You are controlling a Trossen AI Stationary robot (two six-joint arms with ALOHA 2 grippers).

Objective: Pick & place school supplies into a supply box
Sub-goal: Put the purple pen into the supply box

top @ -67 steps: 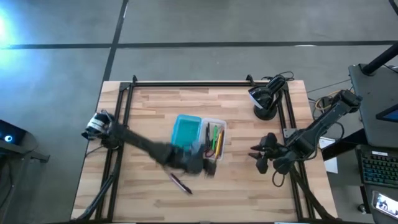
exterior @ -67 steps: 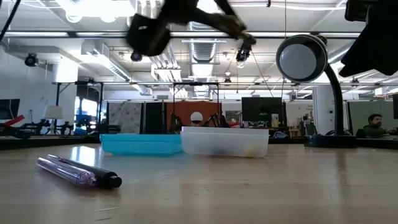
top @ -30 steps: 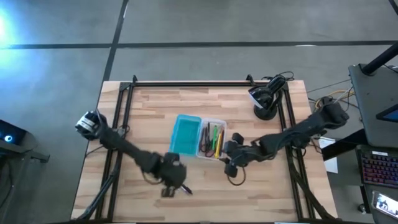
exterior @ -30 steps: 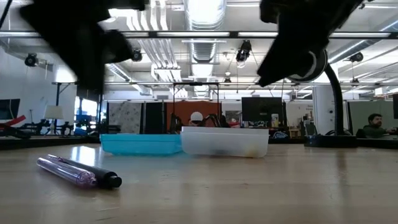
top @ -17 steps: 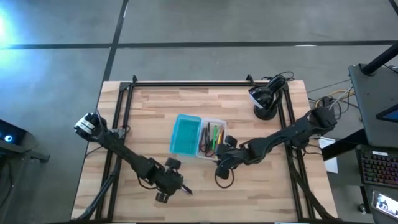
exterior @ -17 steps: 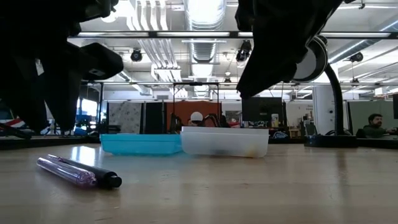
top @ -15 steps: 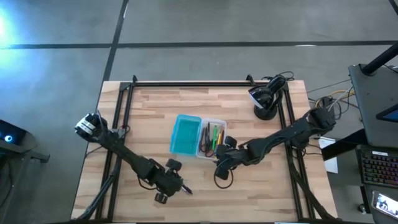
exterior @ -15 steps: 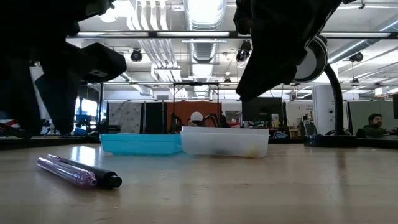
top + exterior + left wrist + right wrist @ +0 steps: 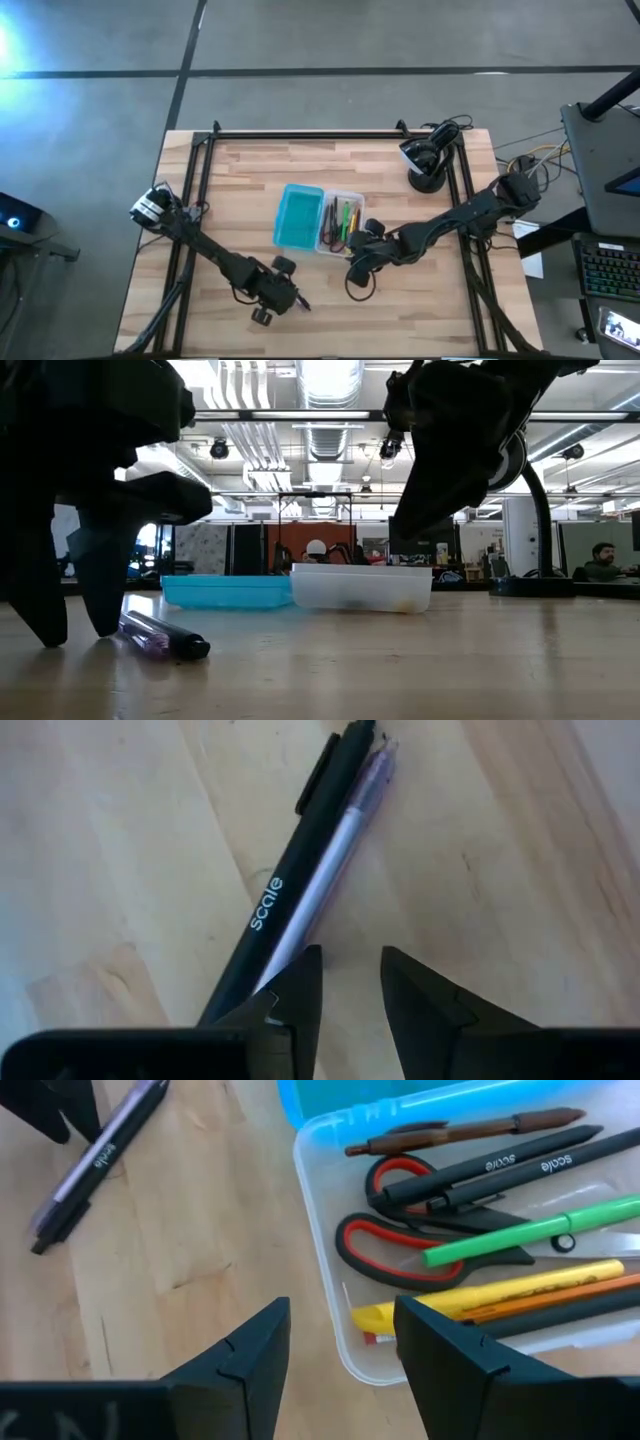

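Note:
A black pen [image 9: 290, 870] and a translucent purple pen [image 9: 345, 830] lie flat side by side on the wooden table, near its front. My left gripper [image 9: 350, 990] is open, its fingertips down at the table [image 9: 75, 635] beside the pens; only bare wood lies in its gap. The clear supply box [image 9: 342, 222] holds red-handled scissors [image 9: 400, 1230] and several pens and pencils [image 9: 520, 1230]. Its teal lid [image 9: 298, 216] lies against its left side. My right gripper [image 9: 340, 1365] hangs open above the table by the box's near right corner [image 9: 356, 268]. My left gripper meets the two pens with only one finger [image 9: 295, 985]. That finger stands on or against their near half [image 9: 262, 945]. The fingers come slanting down from above. The pens lie flat on the table, outside the gap between the fingers.
A desk lamp [image 9: 425, 160] stands at the table's far right corner. A black frame rail [image 9: 300, 135] runs along the table's far edge and sides. Bare wood lies to the right of the pens and along the front [image 9: 400, 310].
My left gripper has come down to the table at the pens and rolled about its own axis, opening partway. The pens have slid a little toward the table's right. My right gripper has sunk slightly and drifted left along the box's near side.

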